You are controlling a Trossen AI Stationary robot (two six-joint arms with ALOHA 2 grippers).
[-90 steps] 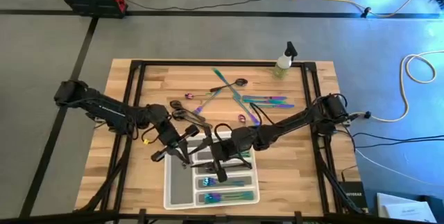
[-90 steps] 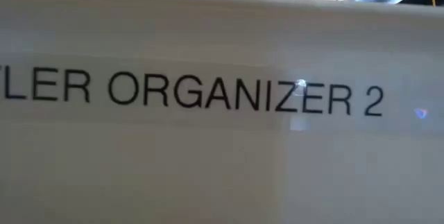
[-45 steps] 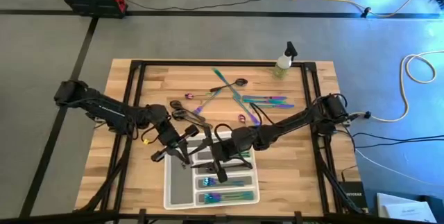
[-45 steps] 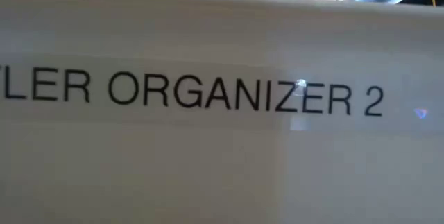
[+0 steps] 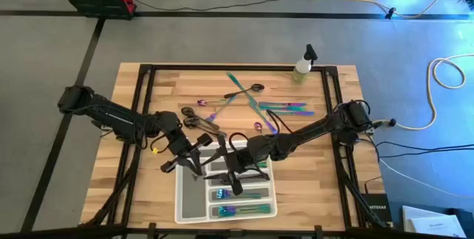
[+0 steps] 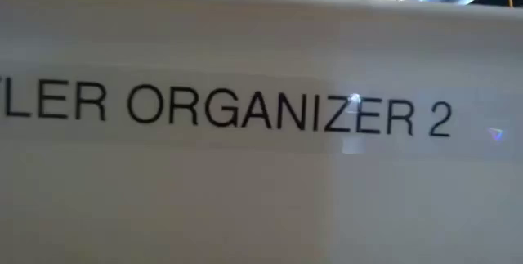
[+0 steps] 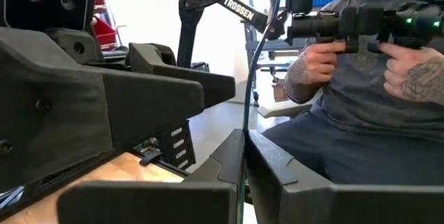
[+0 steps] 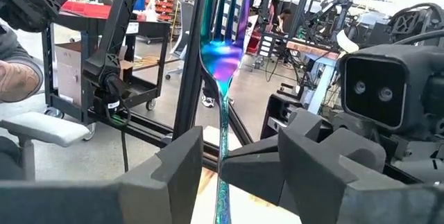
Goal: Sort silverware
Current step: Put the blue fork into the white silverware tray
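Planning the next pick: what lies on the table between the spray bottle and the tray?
In the high view, loose silverware lies scattered between the spray bottle and the tray.

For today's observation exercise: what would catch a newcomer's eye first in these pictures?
Both grippers meet over the white tray at the table's near edge. The right gripper has its jaws open around an iridescent fork, tines pointing away from the wrist. The left gripper pinches a thin piece of silverware; loose silverware lies mid-table.

Almost nothing differs from a second ago. In the high view the left gripper [image 5: 194,155] sits very slightly farther toward the table's far edge, over the tray's [image 5: 189,211] far end. No other shift is visible.
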